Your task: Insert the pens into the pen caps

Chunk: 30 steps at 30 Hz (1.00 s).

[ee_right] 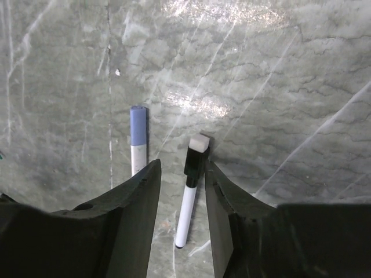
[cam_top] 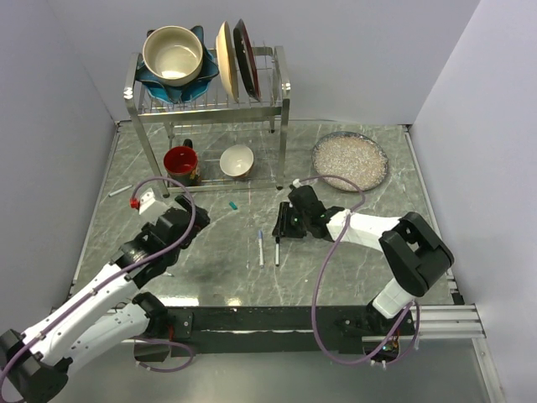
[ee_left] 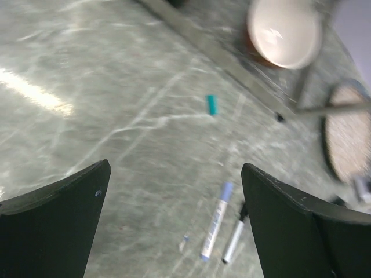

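the right gripper [ee_right: 182,174] is low over the table [cam_top: 210,273], with its two fingers a little way apart. the black pen [ee_right: 186,208] lies flat between them, and the fingers are not squeezing it. the blue pen [ee_right: 138,139] lies just beside it, on the left. the left gripper [ee_left: 175,174] is wide open and holds nothing. the teal cap [ee_left: 212,104] lies alone, nearer the dish rack [cam_top: 284,88].
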Available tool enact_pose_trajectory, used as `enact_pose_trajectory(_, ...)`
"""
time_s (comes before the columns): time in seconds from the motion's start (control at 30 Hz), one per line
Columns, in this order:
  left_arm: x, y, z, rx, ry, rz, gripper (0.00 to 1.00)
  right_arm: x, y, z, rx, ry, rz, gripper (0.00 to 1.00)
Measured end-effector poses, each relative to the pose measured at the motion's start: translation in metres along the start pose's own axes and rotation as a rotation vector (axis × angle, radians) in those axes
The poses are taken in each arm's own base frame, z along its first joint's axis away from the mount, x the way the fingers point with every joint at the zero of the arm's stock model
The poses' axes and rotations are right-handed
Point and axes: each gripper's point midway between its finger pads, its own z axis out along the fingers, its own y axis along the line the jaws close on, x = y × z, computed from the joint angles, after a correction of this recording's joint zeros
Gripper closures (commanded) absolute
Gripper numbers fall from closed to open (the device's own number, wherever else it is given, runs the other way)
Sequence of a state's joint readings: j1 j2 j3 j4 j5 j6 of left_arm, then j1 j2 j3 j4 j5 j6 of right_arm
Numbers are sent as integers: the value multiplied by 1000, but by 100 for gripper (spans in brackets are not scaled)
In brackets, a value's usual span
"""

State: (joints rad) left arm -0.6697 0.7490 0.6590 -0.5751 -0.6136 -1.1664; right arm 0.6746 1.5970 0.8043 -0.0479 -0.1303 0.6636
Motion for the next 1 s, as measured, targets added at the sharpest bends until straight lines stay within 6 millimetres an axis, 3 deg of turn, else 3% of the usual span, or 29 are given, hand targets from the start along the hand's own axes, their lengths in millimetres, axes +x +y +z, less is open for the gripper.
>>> enact_pose_trajectory(0.17,-8,33,11,-158,-37,-87,1,-11,10,-14,-31,-46,-9,56)
enact_pose_trajectory(0.3,-21,64,22,-302,-82,-178,1,-23,24,-39,-93,-114,-18,58)
enact_pose_trajectory(0.53,-23,122,23,-544,-136,-335,2,-28,46,-79,-230,-200,-32,59)
enact_pose_trajectory(0.77,1,172,25,-699,-93,-442,14,-29,54,-98,-293,-244,-36,60)
enact_pose_trajectory(1.0,26,193,27,-791,-20,-463,22,-28,54,-107,-313,-267,-38,60)
